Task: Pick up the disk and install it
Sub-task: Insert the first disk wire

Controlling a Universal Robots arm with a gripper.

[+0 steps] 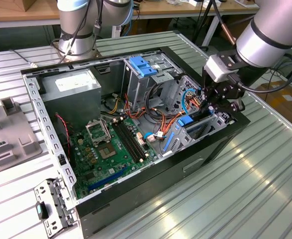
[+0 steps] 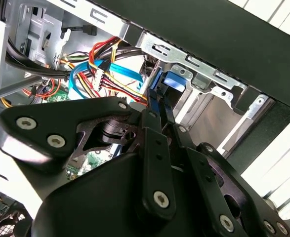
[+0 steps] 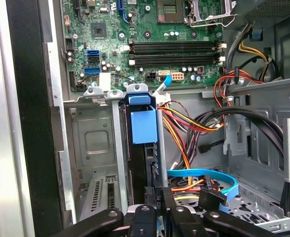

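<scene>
Disk (image 3: 152, 168) first: we see it standing on edge in the metal drive bay (image 3: 93, 143) of the open computer case (image 1: 150, 174), with its blue carrier tab (image 3: 144, 123) at the motherboard-side end. In both wrist views the black fingers (image 2: 154, 148) close narrowly on the disk's thin edge, so our gripper (image 3: 158, 197) is holding it there, at the case's corner on the exterior view's right.

Going from the exterior view's left, we see a grey moulded fixture (image 1: 9, 134) lying on the ribbed metal table (image 1: 225, 199), and nearer the camera a small metal bracket (image 1: 53, 209) beside the case corner. Then comes the case itself, lying on its side with the panel off: a grey power-supply box (image 1: 73, 92) at the far left inside, the green motherboard (image 1: 106, 154) on the case floor, a tall metal cage topped by a blue bracket (image 1: 143, 65) farther back, and bundles of red, yellow and orange wires (image 1: 158, 122) with a blue ribbon cable (image 3: 204, 175) towards the drive bay. On the right our silver arm (image 1: 270, 30) reaches down over the case edge. Behind the table stand another robot's base (image 1: 78, 30) and wooden workbenches (image 1: 16, 15).
</scene>
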